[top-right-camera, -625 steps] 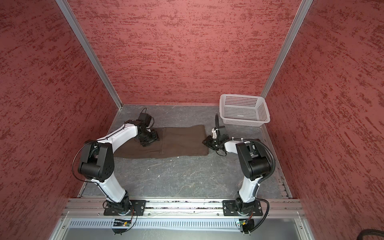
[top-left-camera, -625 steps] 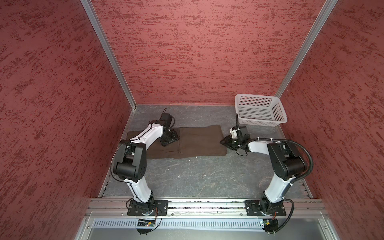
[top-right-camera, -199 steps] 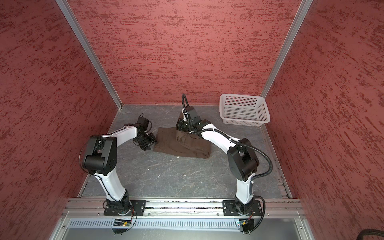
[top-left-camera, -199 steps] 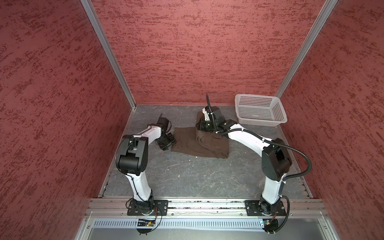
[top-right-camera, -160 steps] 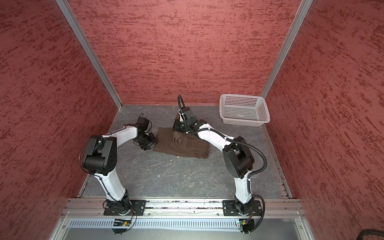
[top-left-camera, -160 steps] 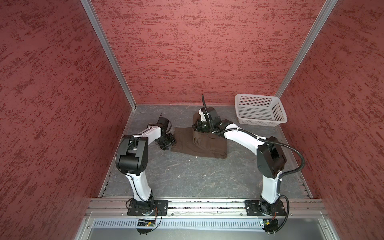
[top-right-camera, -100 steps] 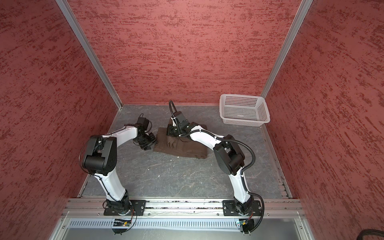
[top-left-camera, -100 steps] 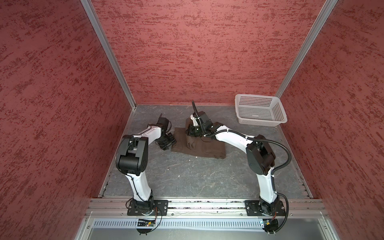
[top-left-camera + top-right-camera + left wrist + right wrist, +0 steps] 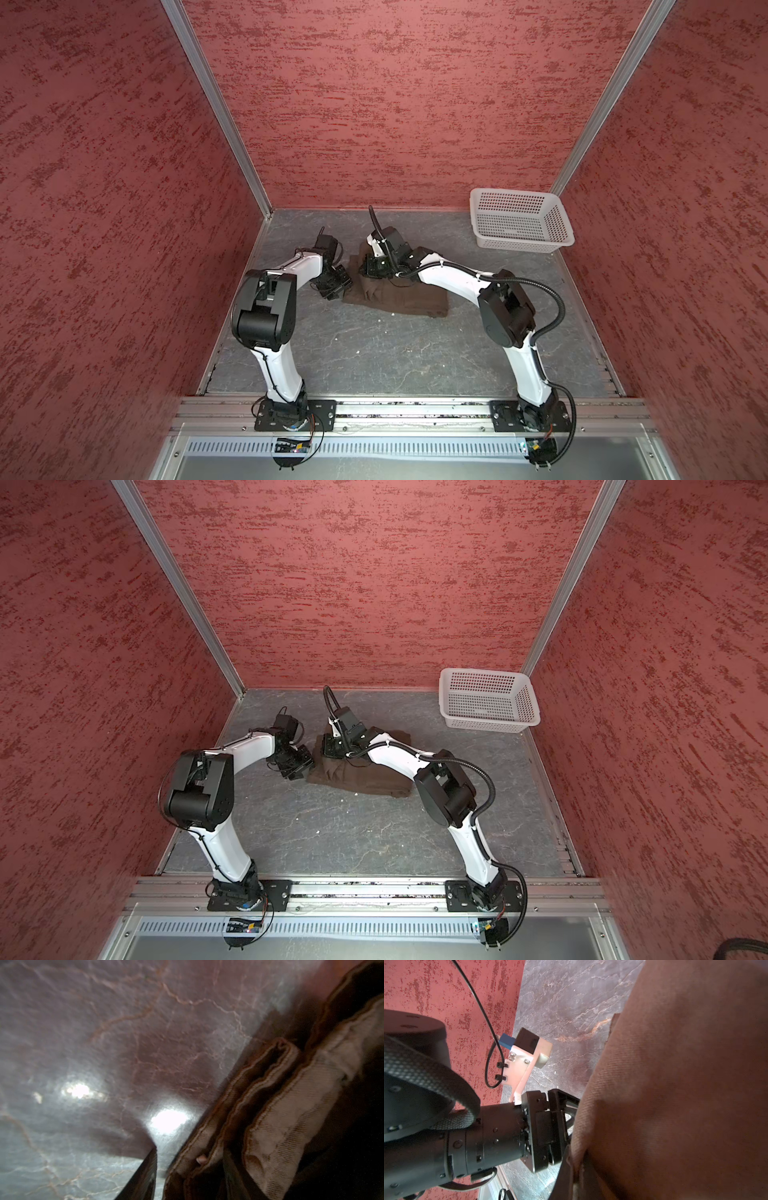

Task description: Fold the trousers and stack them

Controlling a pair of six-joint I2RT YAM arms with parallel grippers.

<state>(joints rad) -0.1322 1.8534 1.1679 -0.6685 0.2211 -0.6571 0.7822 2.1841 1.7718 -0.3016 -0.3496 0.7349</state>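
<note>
Dark brown trousers point(image 9: 409, 297) lying folded into thick rectangle on grey marbled tabletop point(image 9: 374, 353), centre of frame in both top views, well apart from white perforated basket point(image 9: 519, 243) at right by back wall. At left end of bundle, right gripper point(image 9: 374, 272) reaching across, jaws pinching together on upper cloth layer. Beside it, left gripper point(image 9: 337, 286) sitting against stacked hems; jaws apart, not gripping.

Judgement: cloth soft, limp, light, not slippery, and single layers likely sagging and unfolding when lifted. Best hold is hem edge, taking all layers together.
</note>
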